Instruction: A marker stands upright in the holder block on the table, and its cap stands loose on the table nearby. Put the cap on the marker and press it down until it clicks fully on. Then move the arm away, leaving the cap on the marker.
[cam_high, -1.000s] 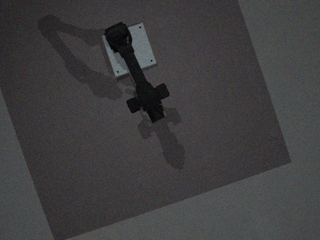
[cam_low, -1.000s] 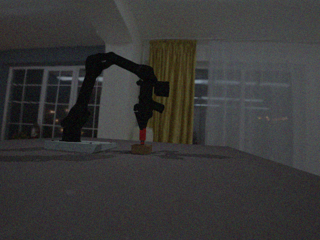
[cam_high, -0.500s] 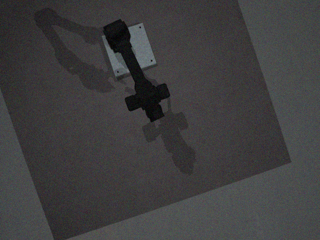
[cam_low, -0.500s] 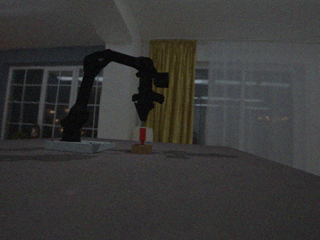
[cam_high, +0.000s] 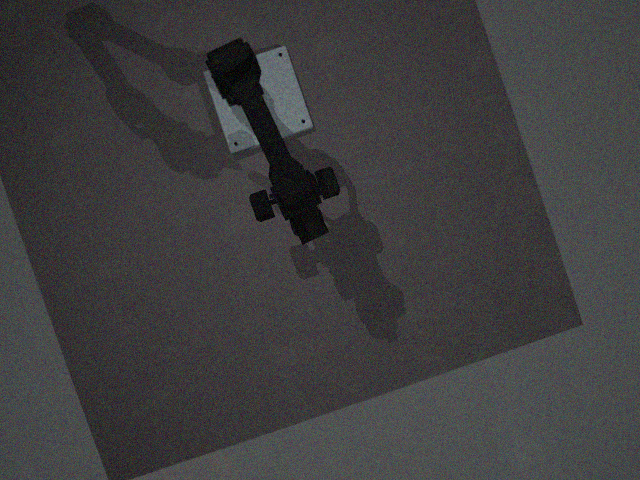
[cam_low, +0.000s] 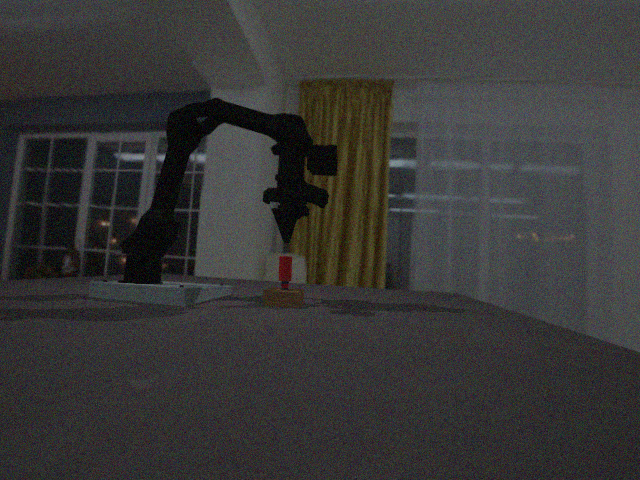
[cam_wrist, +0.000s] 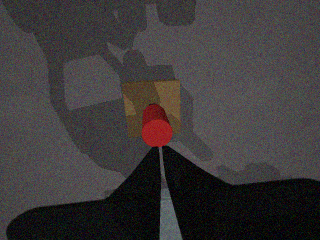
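One red cap (cam_wrist: 157, 129) on marker; jaws clenched empty just above holder block (cam_wrist: 152, 108).

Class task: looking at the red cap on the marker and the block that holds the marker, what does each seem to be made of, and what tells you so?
Red cap: probably plastic, since it is one even, saturated red with a smooth matte face. Holder block: possibly wood, judging by its flat tan colour and square edges, though the dim, grainy pictures show no wood grain, so painted plastic is also possible.
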